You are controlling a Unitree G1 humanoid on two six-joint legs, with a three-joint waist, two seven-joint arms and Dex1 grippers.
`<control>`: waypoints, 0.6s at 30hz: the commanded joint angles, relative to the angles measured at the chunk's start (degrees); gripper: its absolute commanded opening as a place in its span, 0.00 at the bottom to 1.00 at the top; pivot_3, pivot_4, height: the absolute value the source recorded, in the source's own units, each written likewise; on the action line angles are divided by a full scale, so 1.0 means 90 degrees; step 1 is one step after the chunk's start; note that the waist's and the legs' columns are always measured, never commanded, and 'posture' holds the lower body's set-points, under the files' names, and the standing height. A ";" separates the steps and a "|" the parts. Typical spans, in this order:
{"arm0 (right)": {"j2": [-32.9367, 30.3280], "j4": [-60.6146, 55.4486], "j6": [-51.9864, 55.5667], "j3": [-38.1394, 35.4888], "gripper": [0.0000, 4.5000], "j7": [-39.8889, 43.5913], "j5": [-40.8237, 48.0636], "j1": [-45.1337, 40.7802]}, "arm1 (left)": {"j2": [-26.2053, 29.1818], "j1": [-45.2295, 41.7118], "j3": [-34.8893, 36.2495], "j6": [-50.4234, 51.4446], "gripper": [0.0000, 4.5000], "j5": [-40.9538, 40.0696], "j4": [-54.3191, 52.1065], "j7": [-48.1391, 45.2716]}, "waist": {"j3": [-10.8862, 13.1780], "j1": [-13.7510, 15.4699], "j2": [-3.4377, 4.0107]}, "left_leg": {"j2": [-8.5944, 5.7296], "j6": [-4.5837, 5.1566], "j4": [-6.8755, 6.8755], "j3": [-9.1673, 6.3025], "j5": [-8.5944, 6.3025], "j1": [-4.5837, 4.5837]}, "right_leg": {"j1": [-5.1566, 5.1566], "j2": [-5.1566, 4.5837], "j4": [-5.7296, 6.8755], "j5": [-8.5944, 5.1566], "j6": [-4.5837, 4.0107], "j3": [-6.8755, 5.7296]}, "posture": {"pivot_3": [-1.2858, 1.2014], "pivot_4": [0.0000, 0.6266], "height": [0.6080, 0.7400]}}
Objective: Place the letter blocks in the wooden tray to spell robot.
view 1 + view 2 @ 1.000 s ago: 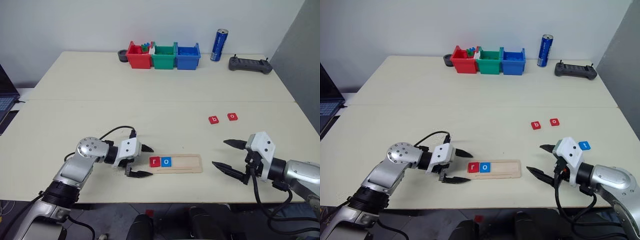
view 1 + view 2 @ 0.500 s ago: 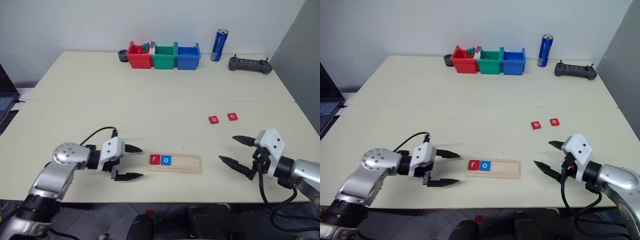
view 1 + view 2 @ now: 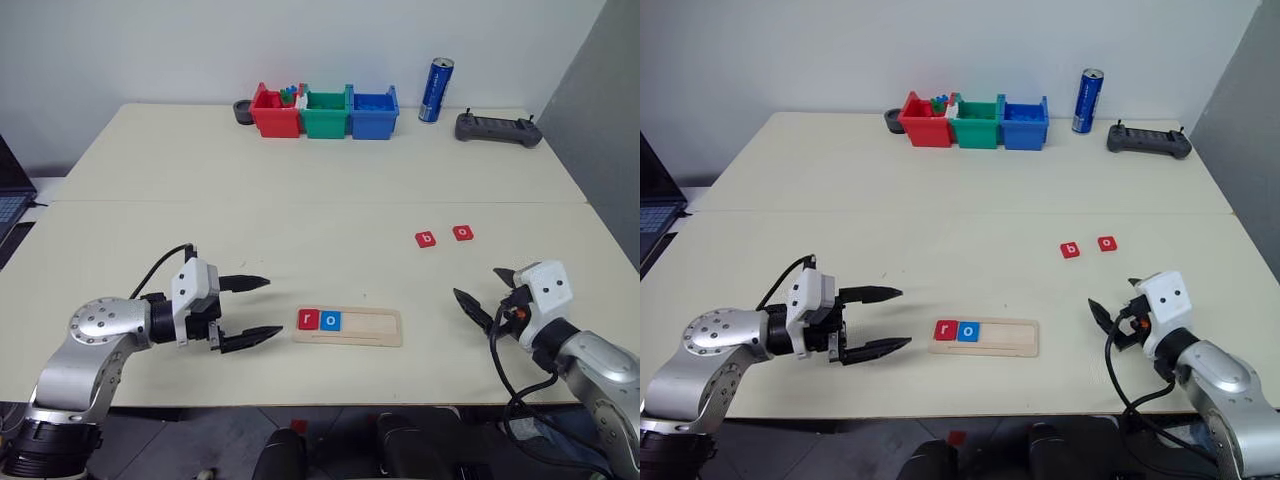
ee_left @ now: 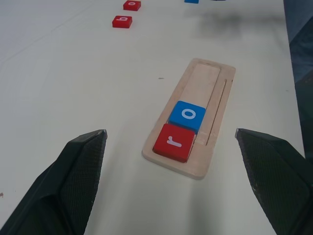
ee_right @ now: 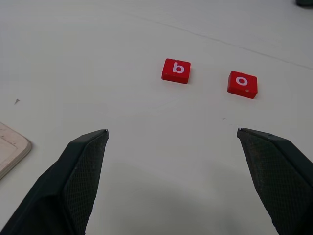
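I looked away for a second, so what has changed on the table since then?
The left pincer drew back from the wooden tray toward the robot's left, open and empty. The right pincer swung out to the right, also open and empty. The r block and o block stay in the tray; the loose b block hasn't moved.

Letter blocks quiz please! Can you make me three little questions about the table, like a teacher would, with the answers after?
1. True or false: the wooden tray already holds a red r block and a blue o block.
2. Which letter sits on the red block lying on the table nearest the tray? A) t B) b C) r
3. Fill in: both the left gripper and the right gripper are ____ and hold nothing.

Key: 1 true; 2 B, and the red o block lies beside it; 3 open.
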 commanded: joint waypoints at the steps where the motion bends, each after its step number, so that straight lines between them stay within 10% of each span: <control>1: 0.0041 -0.0338 0.0633 -0.0282 1.00 -0.0319 0.0276 -0.0321 | 0.0081 -0.0112 0.0099 0.0085 0.99 -0.0107 -0.0394 0.0081 | 0.0000 0.0000 0.0000 | 0.0000 0.0000 0.0001 0.0000 0.0000 0.0000 | 0.0000 0.0000 0.0000 0.0000 0.0000 0.0000 | 0.52 0.24 1.00; 18: -0.0222 -0.1054 0.3321 -0.1553 1.00 -0.1079 0.0719 -0.0885 | -0.0099 -0.0967 -0.0503 0.0159 0.99 0.0113 -0.0367 0.0172 | 0.0000 -0.0002 0.0000 | -0.0002 0.0000 -0.0002 0.0000 0.0000 -0.0002 | -0.0002 0.0001 -0.0001 0.0004 -0.0008 0.0000 | 0.52 0.24 1.00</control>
